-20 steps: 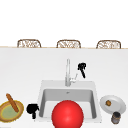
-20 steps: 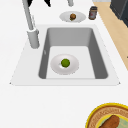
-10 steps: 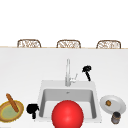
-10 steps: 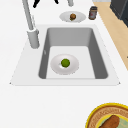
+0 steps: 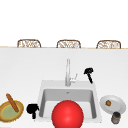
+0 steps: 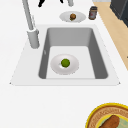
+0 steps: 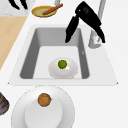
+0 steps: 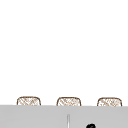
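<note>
White countertop surrounds the sink (image 5: pixel 98 100), where the right hand (image 5: pixel 88 72) hangs beside the faucet (image 5: pixel 67 72), fingers straight and pointing down, holding nothing, near its lever, while the left hand (image 5: pixel 32 109) hovers at the basin's left edge, fingers loosely relaxed.

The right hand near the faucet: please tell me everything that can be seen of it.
The right hand is plain black and floats with no arm, just right of the faucet, behind the sink's back right corner. In the right side view it hangs above the basin with long, nearly straight fingers pointing downward, the thumb side toward the basin. It holds nothing, and no contact with the faucet is clear.
</note>
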Available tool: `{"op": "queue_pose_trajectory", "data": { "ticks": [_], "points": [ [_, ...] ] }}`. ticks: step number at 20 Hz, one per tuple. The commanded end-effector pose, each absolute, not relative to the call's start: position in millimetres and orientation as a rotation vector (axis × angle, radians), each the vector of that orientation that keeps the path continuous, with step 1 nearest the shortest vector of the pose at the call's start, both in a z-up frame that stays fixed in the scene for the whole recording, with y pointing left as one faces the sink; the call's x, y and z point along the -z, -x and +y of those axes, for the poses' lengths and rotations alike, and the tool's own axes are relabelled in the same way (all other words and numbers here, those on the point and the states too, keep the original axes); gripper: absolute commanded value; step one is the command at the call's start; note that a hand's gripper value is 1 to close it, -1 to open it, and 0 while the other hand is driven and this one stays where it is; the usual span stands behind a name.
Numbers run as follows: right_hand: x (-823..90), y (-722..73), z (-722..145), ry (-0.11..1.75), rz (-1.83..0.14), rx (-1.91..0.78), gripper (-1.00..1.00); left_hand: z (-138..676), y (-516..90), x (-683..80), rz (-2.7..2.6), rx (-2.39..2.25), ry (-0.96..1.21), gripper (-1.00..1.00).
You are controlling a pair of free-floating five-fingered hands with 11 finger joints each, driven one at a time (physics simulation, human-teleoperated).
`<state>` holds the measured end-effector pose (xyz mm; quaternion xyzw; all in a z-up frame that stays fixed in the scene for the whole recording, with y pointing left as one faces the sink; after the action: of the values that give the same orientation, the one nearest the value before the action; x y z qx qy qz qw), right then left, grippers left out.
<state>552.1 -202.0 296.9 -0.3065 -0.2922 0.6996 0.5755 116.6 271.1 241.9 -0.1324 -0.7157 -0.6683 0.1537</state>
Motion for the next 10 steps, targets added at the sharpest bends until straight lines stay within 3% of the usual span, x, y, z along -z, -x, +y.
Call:
{"op": "queue_pose_trajectory", "data": {
  "ticks": [1,10],
  "points": [
    [-297,-531,-202,0.708,-0.696,-1.632,-1.0,271,-117,-242,-2.052,1.916,0.38,0.0],
    [-290,-461,-207,0.708,-0.693,-1.641,-1.0,271,-117,-242,-2.052,1.916,0.38,0.0]
  ]
}}
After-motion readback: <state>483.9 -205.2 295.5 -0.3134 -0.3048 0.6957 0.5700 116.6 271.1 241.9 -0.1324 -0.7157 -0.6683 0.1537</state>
